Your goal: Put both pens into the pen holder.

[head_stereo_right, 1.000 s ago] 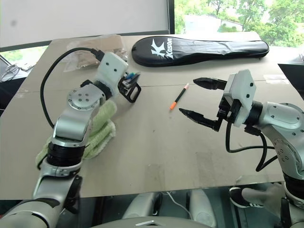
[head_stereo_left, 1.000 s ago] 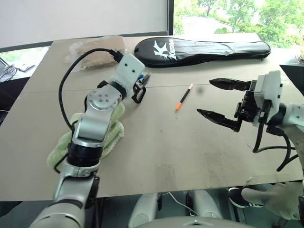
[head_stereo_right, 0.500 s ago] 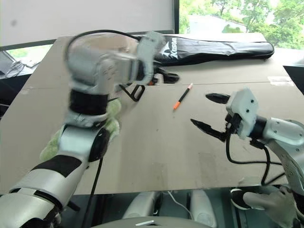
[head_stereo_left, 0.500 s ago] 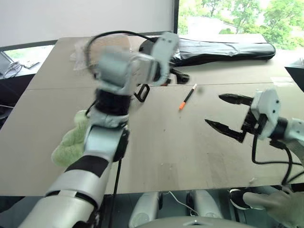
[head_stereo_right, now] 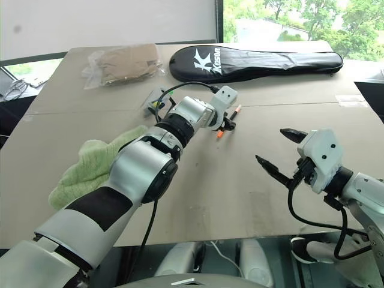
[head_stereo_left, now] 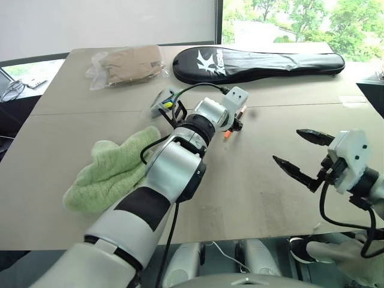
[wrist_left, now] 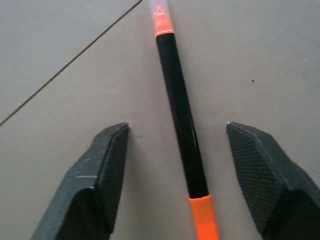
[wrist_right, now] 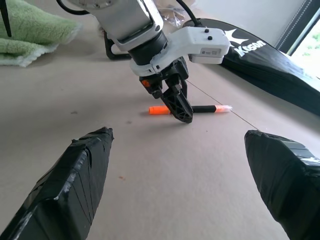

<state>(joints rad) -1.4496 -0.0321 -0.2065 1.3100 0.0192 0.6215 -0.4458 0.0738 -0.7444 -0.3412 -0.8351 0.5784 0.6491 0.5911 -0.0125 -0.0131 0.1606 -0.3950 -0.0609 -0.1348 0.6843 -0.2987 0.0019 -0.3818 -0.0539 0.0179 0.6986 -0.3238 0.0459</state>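
An orange and black pen (wrist_left: 170, 60) with a pale tip lies flat on the brown table (head_stereo_left: 240, 192), near its middle. My left gripper (head_stereo_left: 235, 123) is lowered over the pen and open, one finger (wrist_left: 100, 175) on each side and neither touching it. The pen holder (head_stereo_left: 165, 103), small and grey with green and yellow bits, stands just left of that arm. The other pen is hidden from view. My right gripper (head_stereo_left: 288, 146) hangs wide open and empty above the table's right part, well apart from the pen (wrist_right: 207, 108).
A crumpled green towel (head_stereo_left: 111, 168) lies on the left half of the table. A long black racket bag (head_stereo_left: 258, 63) and a clear plastic bag (head_stereo_left: 126, 63) of brown material lie along the far edge. Bare tabletop stretches between the pen and my right gripper.
My left arm has swung from the pen holder to the right and down, and its gripper now straddles the orange pen with wider jaws. My right gripper has sunk slightly and drifted right, still open.
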